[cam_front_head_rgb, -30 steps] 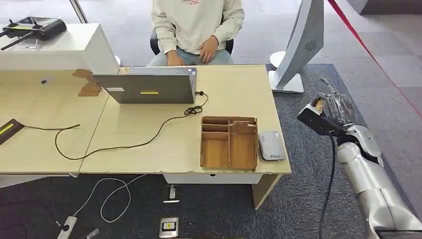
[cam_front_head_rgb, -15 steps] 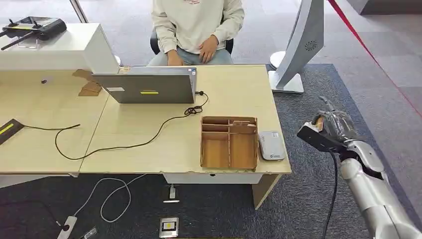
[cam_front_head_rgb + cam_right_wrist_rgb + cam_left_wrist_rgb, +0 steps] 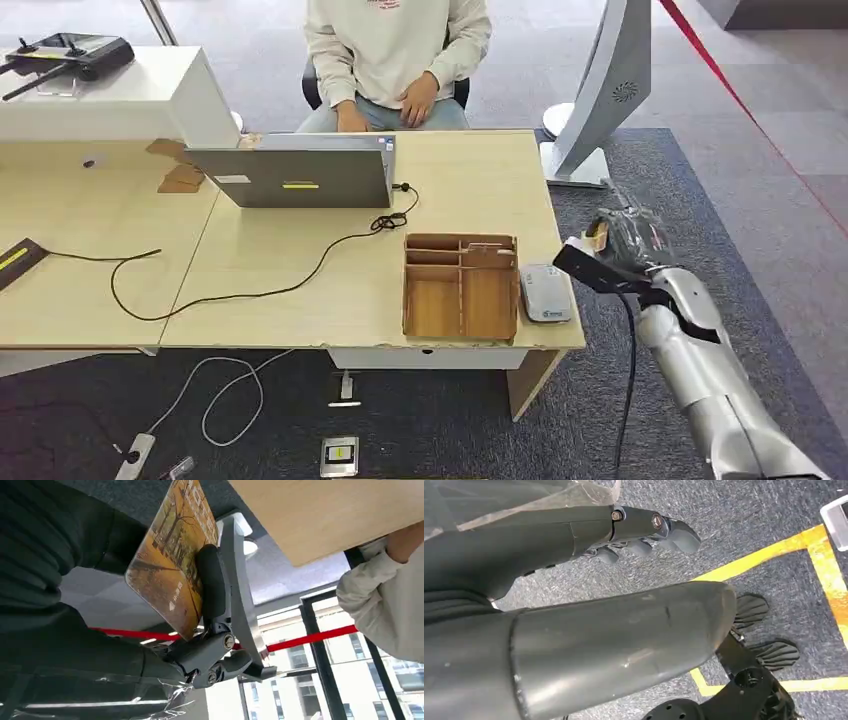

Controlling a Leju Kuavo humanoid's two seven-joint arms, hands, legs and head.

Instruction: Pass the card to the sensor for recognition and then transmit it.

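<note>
Head view: the right robot hand point(image 3: 625, 240) hovered over the carpet just off the right edge of the surface point(image 3: 470, 190), level with the grey sensor point(image 3: 545, 292). A plastic wrap blurred the robot hand, and of the card point(image 3: 597, 232) little more than an orange corner showed. The sensor lay at the surface's front right corner, just beside the cardboard tray point(image 3: 460, 287), with open carpet between the surface edge and the robot hand. A person point(image 3: 397, 55) sat behind the laptop point(image 3: 295, 175), cut off at the upper frame edge.

Left wrist view: the left robot hand point(image 3: 624, 535) hung above the grey floor point(image 3: 744, 530) with its dark fingers point(image 3: 674, 532) stretched out and nothing in them; the thick thumb covered much of the frame.

Right wrist view: the card point(image 3: 170, 555), printed with autumn trees, was pinched between the thumb and the fingers point(image 3: 210, 585) of the right robot hand point(image 3: 200, 630), its face turned toward the camera. The top of the surface point(image 3: 330, 515) crossed the frame beyond it.
</note>
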